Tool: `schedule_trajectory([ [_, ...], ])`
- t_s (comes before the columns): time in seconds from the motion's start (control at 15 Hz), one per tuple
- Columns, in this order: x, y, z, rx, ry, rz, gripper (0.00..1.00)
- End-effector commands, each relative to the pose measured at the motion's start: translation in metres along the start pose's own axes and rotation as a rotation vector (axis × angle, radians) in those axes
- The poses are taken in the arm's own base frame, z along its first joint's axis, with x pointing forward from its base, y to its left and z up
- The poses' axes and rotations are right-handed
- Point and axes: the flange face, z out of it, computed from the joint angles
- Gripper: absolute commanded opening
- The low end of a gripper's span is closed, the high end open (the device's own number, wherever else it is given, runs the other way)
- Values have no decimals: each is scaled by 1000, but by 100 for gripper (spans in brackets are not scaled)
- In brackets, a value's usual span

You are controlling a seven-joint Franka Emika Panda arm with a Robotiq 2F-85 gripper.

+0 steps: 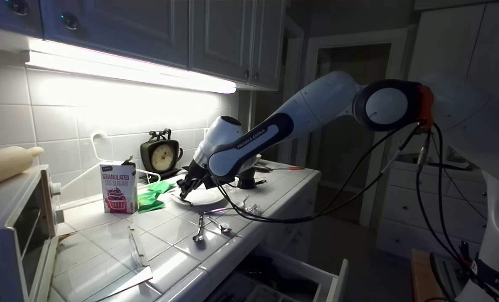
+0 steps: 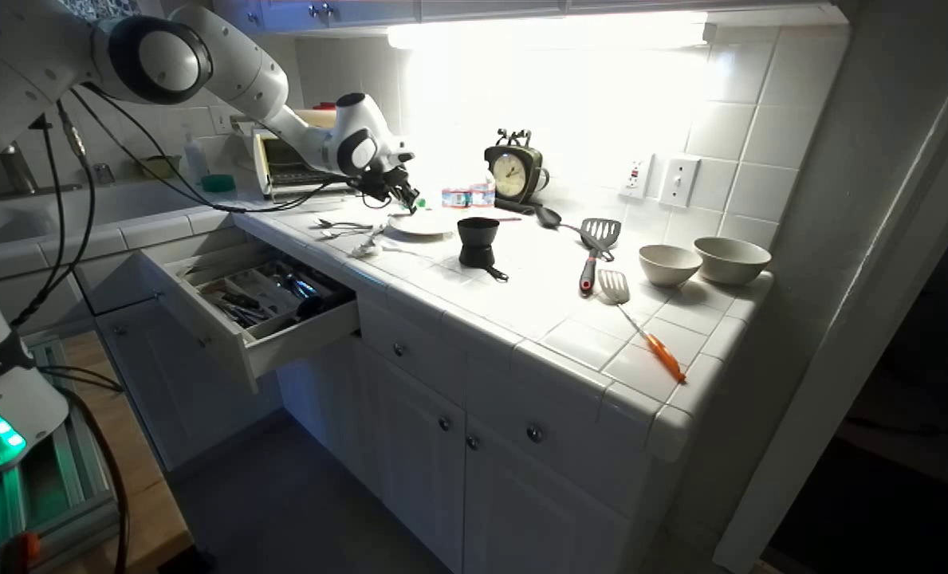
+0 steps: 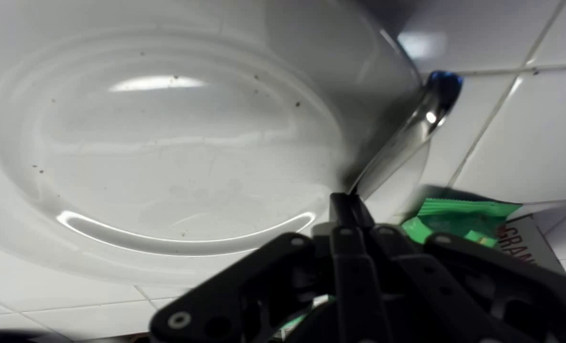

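In the wrist view my gripper [image 3: 351, 200] is shut on a shiny metal utensil [image 3: 401, 153], which reaches from the fingertips to the upper right. Its far end is rounded; what kind of utensil it is, I cannot tell. A white plate [image 3: 183, 186] with small dark specks lies beneath, and the utensil crosses over its rim. Both exterior views show the gripper [image 1: 185, 193] low at the edge of the plate [image 2: 422, 228]. Beside the plate lies a green packet [image 3: 459, 221], with the granulated sugar box [image 1: 119, 189] behind it.
Loose cutlery [image 1: 199, 228] lies on the tiled counter, near an open drawer [image 2: 282, 295]. A black cup-shaped item [image 2: 477, 239] stands beyond the plate. Farther along are spatulas [image 2: 601, 231] and bowls [image 2: 730, 261]. A clock [image 1: 162, 155] and toaster oven [image 1: 18, 226] flank the sugar box.
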Motion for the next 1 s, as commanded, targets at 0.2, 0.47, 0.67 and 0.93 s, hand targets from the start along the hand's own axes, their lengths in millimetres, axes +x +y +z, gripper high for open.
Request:
schedule_trajectory([
  [0.2,5,-3,5,-10,1,6,54],
  [0.47,4,-4,7,-11,0,1,48],
  [0.67,4,-5,9,-12,0,-3,26],
  [0.93,6,-7,9,-10,2,-5,0],
])
